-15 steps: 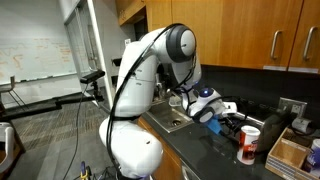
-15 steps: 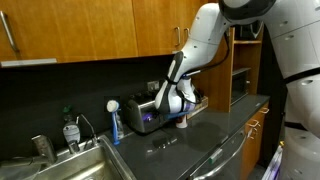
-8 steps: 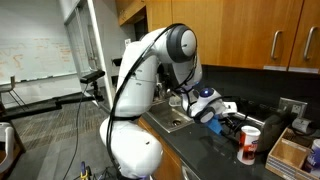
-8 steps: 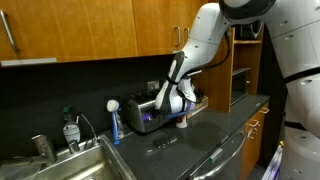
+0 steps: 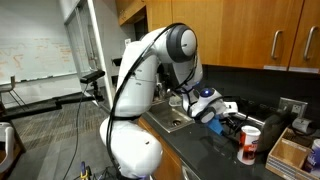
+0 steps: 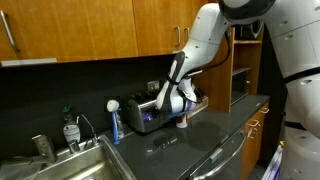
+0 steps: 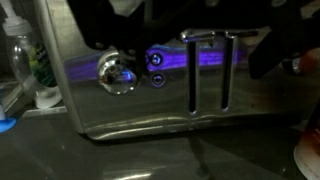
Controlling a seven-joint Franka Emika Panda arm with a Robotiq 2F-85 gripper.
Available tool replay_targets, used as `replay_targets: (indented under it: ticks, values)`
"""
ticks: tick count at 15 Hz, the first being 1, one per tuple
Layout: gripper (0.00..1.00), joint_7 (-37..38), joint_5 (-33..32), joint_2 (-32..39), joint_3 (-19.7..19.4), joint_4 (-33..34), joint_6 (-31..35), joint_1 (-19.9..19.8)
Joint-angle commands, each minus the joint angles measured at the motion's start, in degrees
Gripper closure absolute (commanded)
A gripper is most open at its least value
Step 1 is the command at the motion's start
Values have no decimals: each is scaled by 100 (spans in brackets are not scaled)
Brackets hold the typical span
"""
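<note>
A steel toaster (image 7: 150, 95) fills the wrist view, with a round knob (image 7: 117, 72), two lit buttons (image 7: 157, 60), purple light and a lever handle (image 7: 208, 36) above two vertical slots. My gripper (image 7: 190, 45) comes in from the top. Its dark fingers (image 7: 105, 25) stand wide apart either side of the lever, open and holding nothing. In both exterior views the gripper (image 6: 180, 104) (image 5: 212, 108) hangs low in front of the toaster (image 6: 143, 114) on the dark counter (image 6: 190, 145).
A white and red cup (image 6: 183, 122) stands by the toaster, also showing in the wrist view (image 7: 308, 155). A blue brush (image 6: 115, 126), a soap bottle (image 6: 70, 130) and a sink (image 6: 75, 163) lie beside. A red-labelled can (image 5: 249, 145) and a box (image 5: 286, 152) stand nearby.
</note>
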Motion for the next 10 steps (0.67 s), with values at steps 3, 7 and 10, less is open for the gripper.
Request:
replay_targets:
  ticks: [3, 7, 10]
  values:
    - [0, -93, -159, 124, -214, 231, 70, -47]
    - [0, -225, -200, 156, -305, 321, 74, 34]
    - [0, -404, -315, 221, -434, 448, 105, 137]
